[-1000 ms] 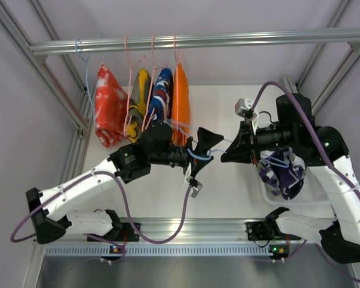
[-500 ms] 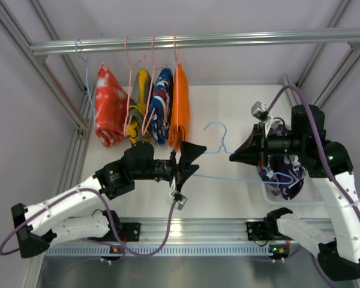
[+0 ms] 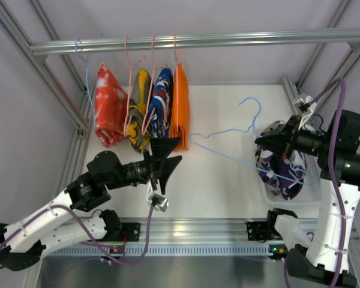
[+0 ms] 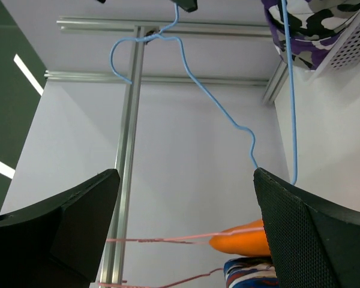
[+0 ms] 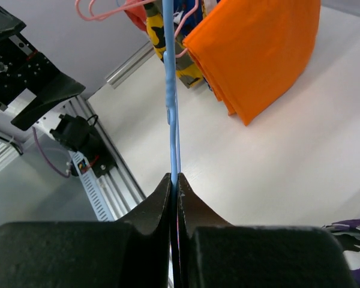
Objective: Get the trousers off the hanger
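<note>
The purple, white and black camouflage trousers (image 3: 281,173) lie in a white basket (image 3: 305,195) at the right, off any hanger; they also show in the left wrist view (image 4: 306,24). The orange trousers (image 3: 180,107) hang folded on a pink hanger (image 3: 175,51) on the rail; they also show in the right wrist view (image 5: 258,54). My right gripper (image 3: 269,144) is shut on a bare blue wire hanger (image 3: 228,135) and holds it above the table beside the basket (image 5: 171,108). My left gripper (image 3: 163,157) is open and empty, just below the hanging clothes.
A red-and-white garment (image 3: 108,105), a yellow-and-dark one (image 3: 141,99) and a blue patterned one (image 3: 162,99) hang on the metal rail (image 3: 228,41) left of the orange trousers. Aluminium frame posts (image 3: 78,126) stand at both sides.
My left gripper has let go of the blue hanger and drawn back to the left. My right gripper has carried the bare hanger to the right, toward the basket.
</note>
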`<action>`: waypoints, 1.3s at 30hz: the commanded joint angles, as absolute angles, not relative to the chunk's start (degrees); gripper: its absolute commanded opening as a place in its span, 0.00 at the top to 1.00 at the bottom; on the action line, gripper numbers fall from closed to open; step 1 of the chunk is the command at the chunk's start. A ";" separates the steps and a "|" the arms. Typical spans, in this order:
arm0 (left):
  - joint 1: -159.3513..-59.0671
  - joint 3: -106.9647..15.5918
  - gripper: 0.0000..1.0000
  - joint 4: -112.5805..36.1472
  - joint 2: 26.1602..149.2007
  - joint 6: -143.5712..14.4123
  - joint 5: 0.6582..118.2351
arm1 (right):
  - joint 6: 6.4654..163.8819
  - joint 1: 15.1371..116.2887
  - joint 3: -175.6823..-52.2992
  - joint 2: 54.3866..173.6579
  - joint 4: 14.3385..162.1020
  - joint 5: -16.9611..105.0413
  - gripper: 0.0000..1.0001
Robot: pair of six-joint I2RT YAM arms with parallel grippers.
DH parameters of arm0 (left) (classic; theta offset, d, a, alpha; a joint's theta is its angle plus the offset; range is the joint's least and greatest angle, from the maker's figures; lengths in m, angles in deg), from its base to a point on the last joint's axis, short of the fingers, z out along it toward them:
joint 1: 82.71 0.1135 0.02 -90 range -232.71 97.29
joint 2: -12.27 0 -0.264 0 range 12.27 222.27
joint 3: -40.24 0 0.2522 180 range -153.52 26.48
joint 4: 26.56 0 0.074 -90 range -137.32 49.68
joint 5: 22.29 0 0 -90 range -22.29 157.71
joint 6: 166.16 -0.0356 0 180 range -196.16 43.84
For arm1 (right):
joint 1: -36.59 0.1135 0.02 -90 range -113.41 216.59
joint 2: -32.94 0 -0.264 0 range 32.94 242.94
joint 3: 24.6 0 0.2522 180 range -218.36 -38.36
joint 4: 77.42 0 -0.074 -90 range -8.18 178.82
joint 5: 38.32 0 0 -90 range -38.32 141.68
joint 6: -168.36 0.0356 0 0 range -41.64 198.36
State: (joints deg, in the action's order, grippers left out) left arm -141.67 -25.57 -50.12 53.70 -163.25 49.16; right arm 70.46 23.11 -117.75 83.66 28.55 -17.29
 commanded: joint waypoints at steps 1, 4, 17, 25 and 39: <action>-141.77 -25.20 0.01 -46.48 52.45 -160.71 52.68 | 63.77 21.91 -123.50 83.30 21.50 -17.69 1.00; -141.68 -25.02 0.01 -44.73 51.56 -158.26 53.55 | 62.43 21.82 -127.55 83.74 17.98 -12.50 1.00; -141.68 -44.78 0.01 -43.48 66.58 -120.38 75.50 | 97.78 21.91 -126.41 84.96 67.70 22.40 1.00; -141.60 -52.41 0.01 -49.28 71.33 -111.77 79.39 | 96.64 23.84 -135.21 99.82 73.60 30.06 1.00; -130.61 -66.42 0.01 -64.14 79.34 -87.32 72.80 | 86.28 32.80 -129.43 106.95 77.83 39.99 1.00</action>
State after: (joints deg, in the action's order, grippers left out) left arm -131.31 -66.29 -63.37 80.30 -92.15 74.10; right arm 89.45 31.24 -131.22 107.88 70.25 37.38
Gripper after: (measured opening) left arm 0.987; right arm 0.008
